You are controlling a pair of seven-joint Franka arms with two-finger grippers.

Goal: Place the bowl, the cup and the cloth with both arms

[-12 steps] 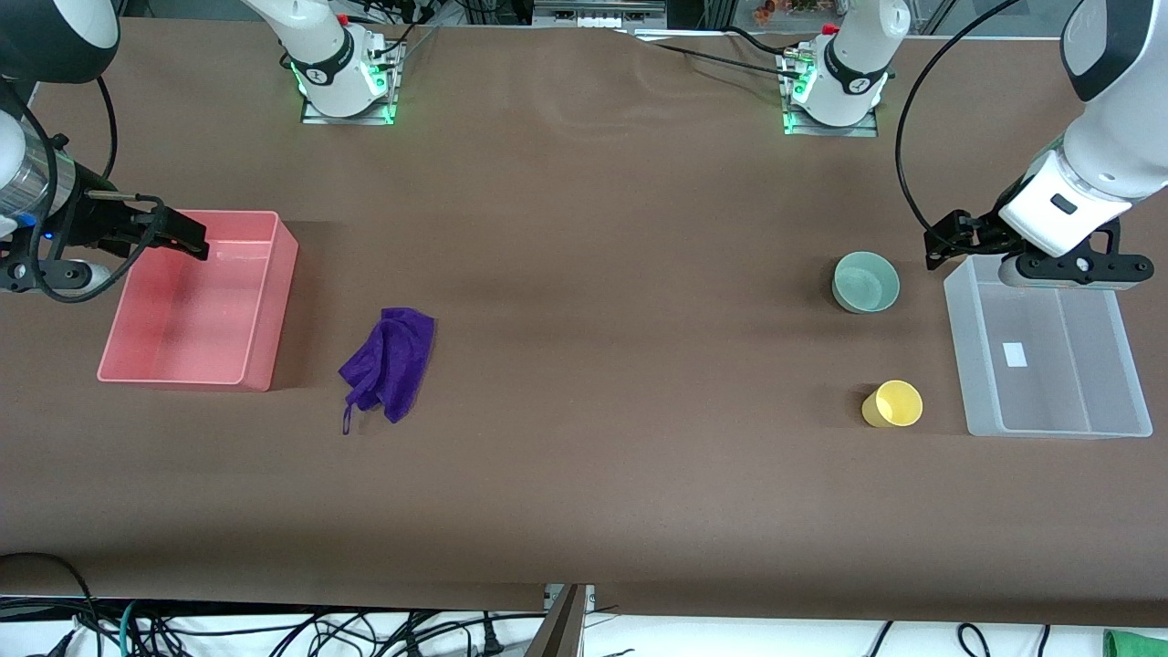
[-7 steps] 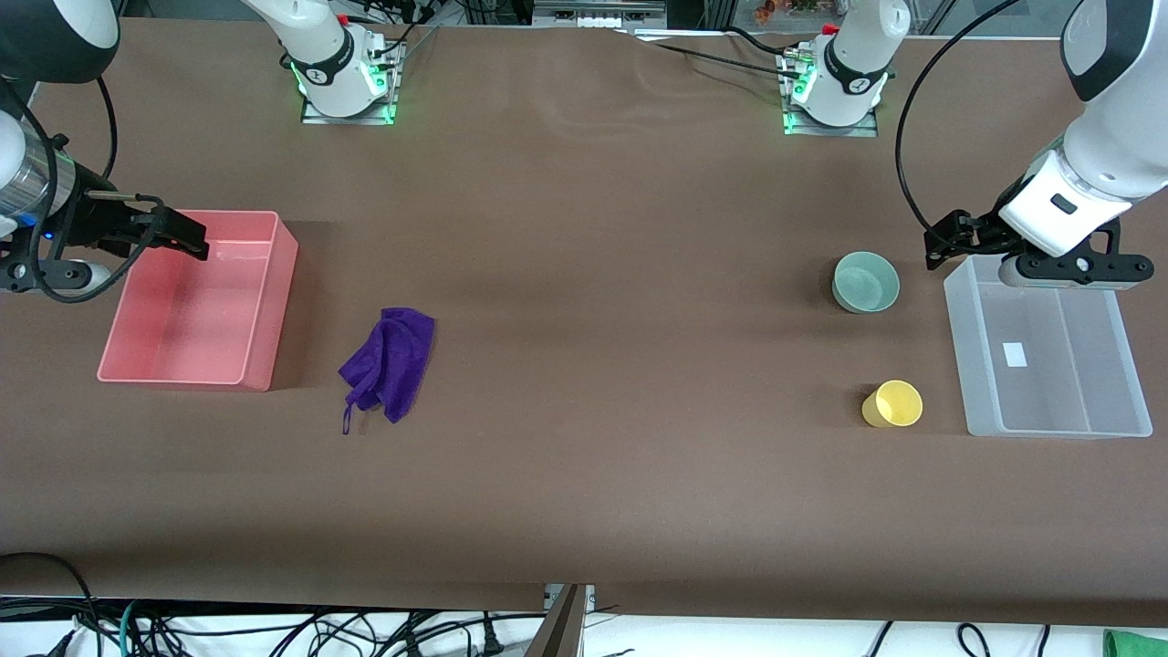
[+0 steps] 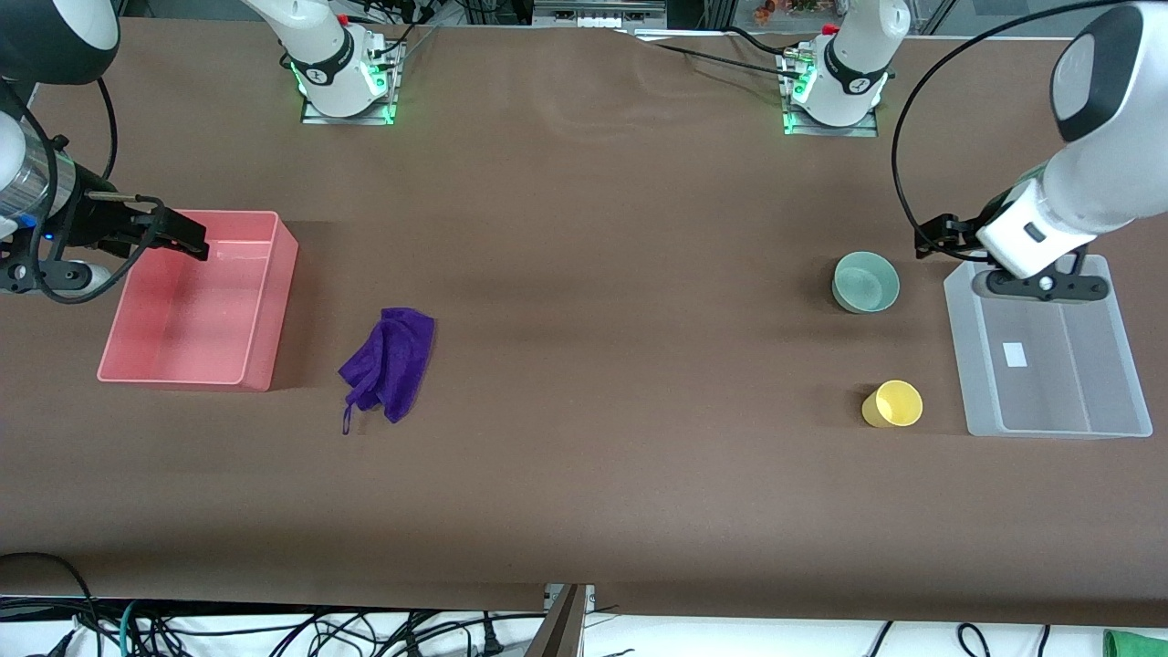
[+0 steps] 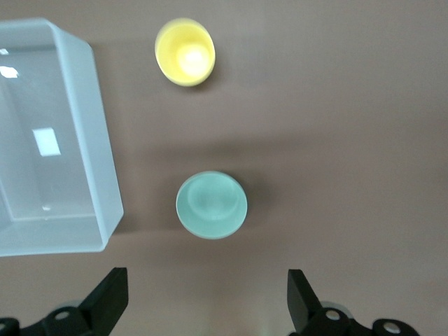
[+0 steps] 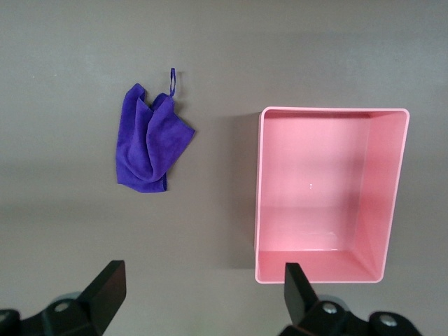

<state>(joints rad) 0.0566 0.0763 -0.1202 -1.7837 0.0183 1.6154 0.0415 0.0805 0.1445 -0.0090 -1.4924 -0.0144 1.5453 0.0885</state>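
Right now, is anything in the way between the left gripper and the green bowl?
Nothing visible. The left gripper, open, hangs beside the clear bin, and only bare table separates it from the bowl. The cup sits nearer the camera, clear of that path.

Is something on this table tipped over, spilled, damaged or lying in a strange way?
Nothing stands out. The pale mint-green bowl and the small yellow plastic cup stand upright beside the clear plastic bin. The purple fabric cloth lies crumpled beside the pink plastic bin, which is normal for a rag. No spill shows.
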